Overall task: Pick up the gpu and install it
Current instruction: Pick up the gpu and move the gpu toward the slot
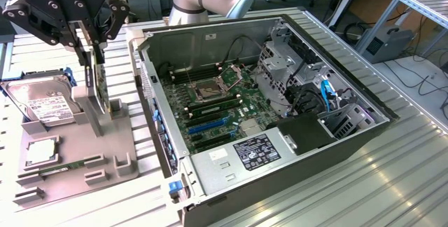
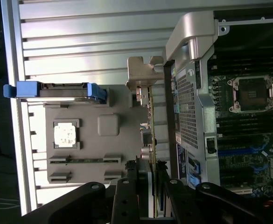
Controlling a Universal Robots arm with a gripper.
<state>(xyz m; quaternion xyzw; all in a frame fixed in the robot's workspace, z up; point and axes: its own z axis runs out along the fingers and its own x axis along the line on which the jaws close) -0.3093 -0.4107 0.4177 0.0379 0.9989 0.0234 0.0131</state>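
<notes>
The open computer case (image 1: 308,174) lies on the exterior view's right, and the gray parts tray (image 1: 105,153) sits just beside it on the left. Over that tray the gpu (image 1: 100,88) stands on edge, its long axis parallel to the case's perforated wall and its silvery bracket (image 2: 143,74) at the end away from me. My claw (image 1: 87,49) is clenched on the card's upper edge.

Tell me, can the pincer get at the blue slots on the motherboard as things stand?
Probably yes. The computer case lies open on top and nothing covers the blue slots. The pincer, closed on the gpu, is beside the case.
</notes>
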